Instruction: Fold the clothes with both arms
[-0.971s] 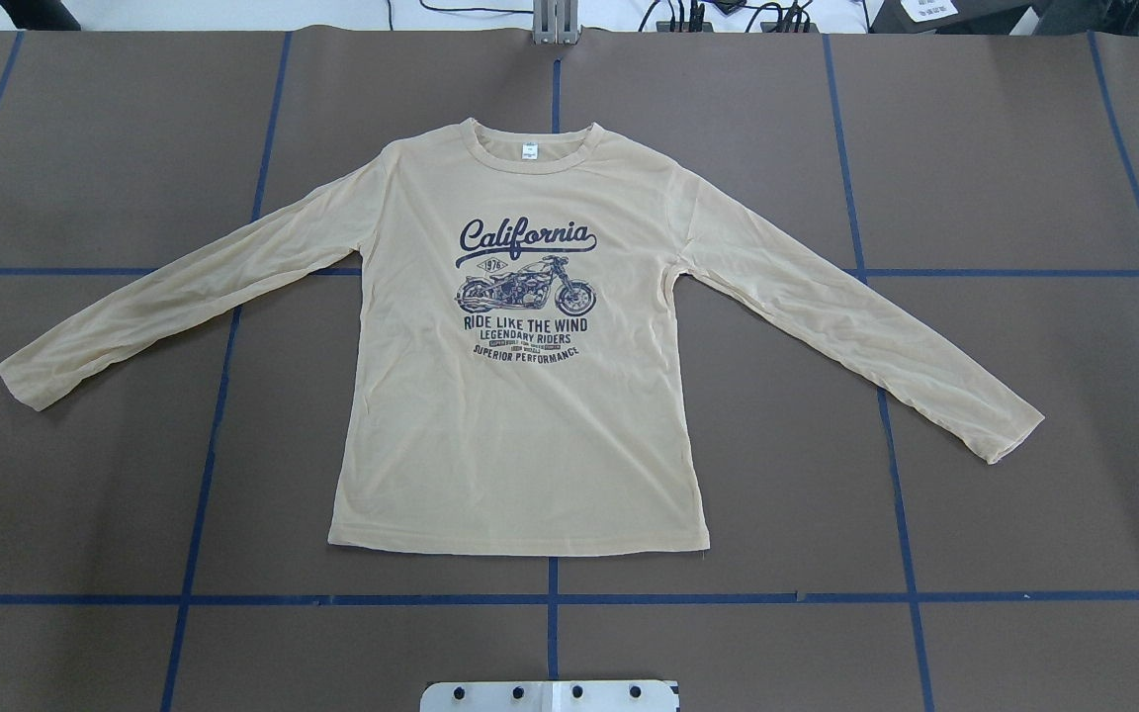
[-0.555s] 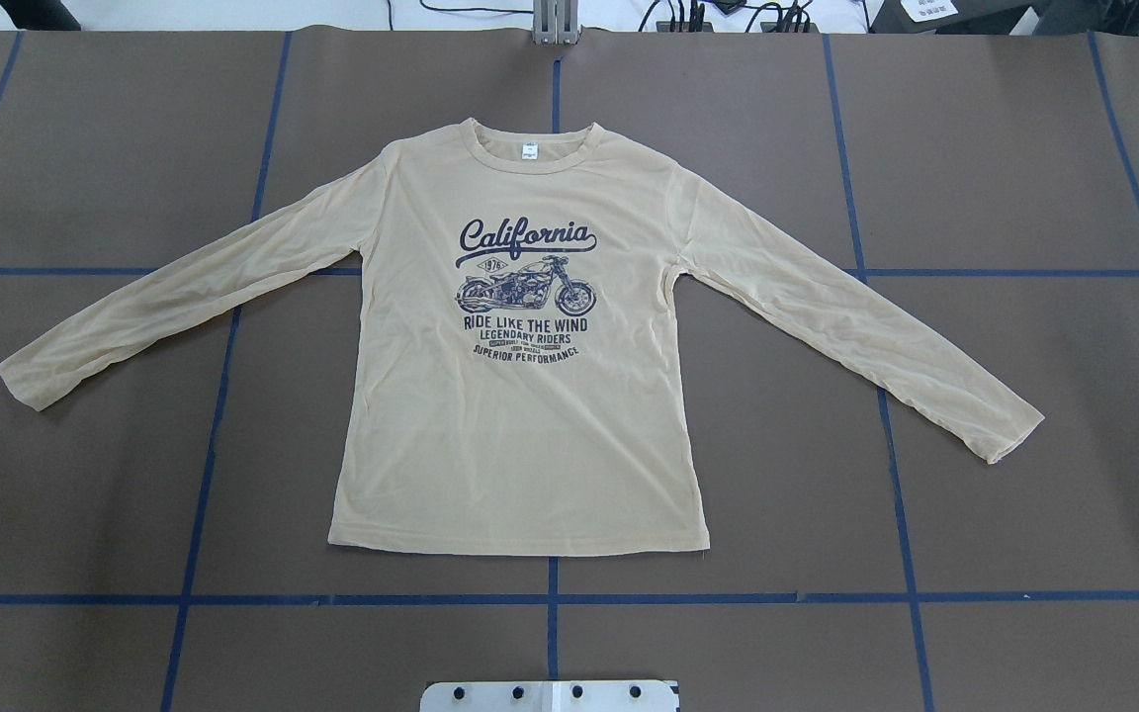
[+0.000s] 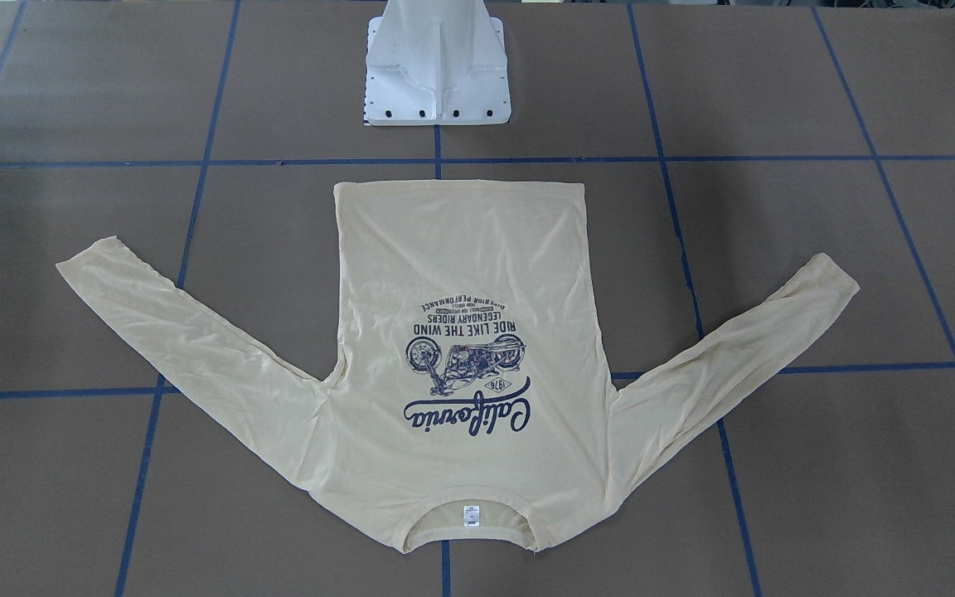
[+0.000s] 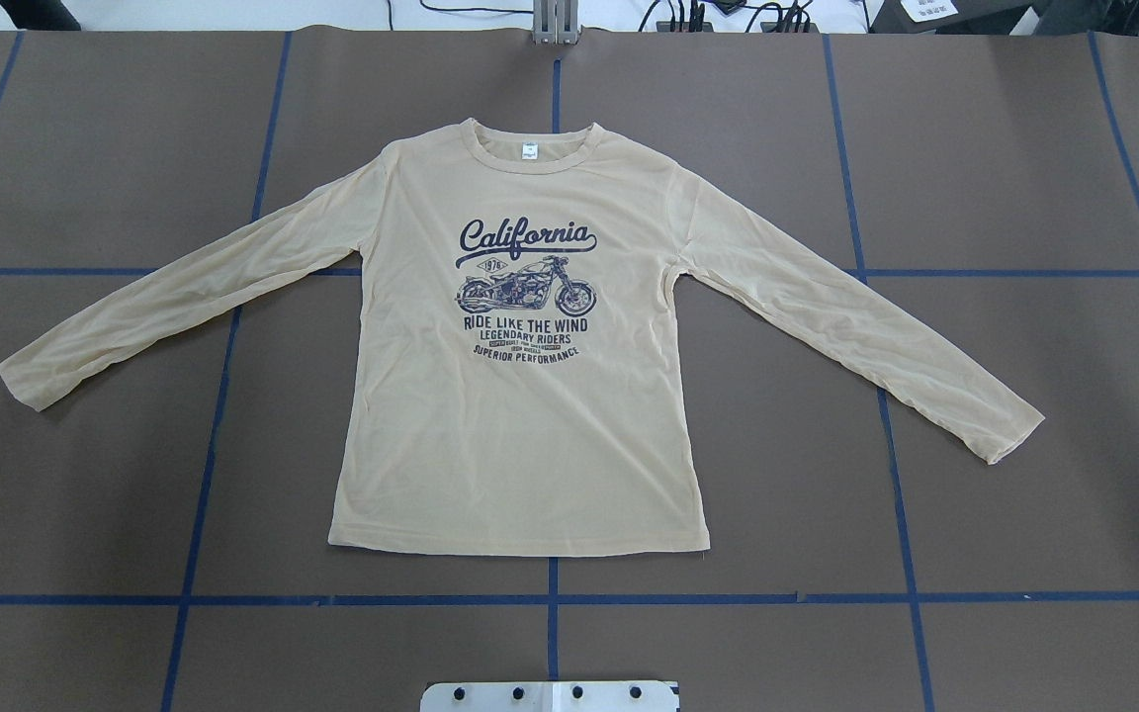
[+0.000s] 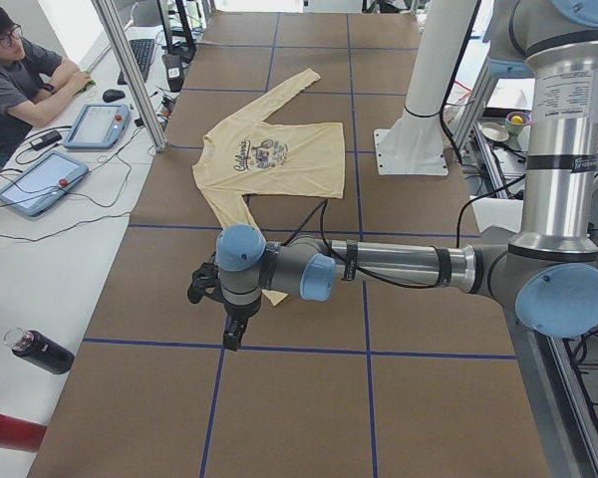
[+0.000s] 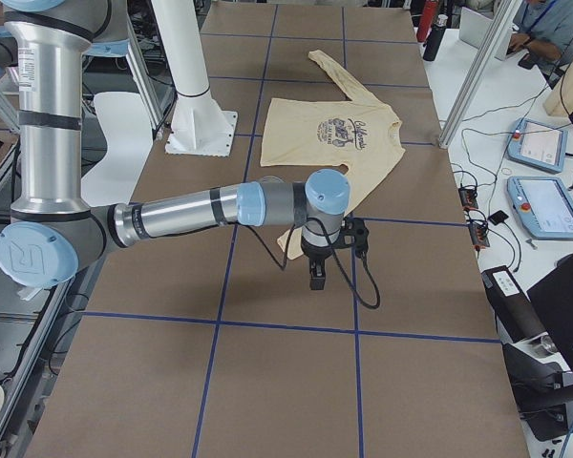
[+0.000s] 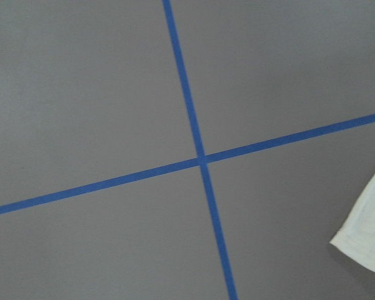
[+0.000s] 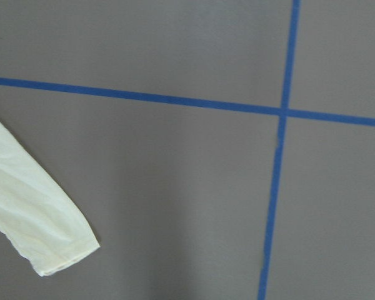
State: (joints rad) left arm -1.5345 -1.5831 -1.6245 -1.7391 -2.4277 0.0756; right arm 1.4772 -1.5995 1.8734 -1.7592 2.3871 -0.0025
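one shirt flat on surface; left end effector, right end effector near cuffs, opening cannot be told; advised: pinch cuffs squarely, together.

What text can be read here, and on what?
"California": script across the shirt's chest.
"1976": small badge under that script.
"RIDE LIKE THE WIND": below the motorcycle print.
"LEGENDARY RIDERS": next line down.
"SUPERIOR PERFORMANCE": bottom arc.
Two tiny lines between those: unreadable.
Neck label: too small to read.
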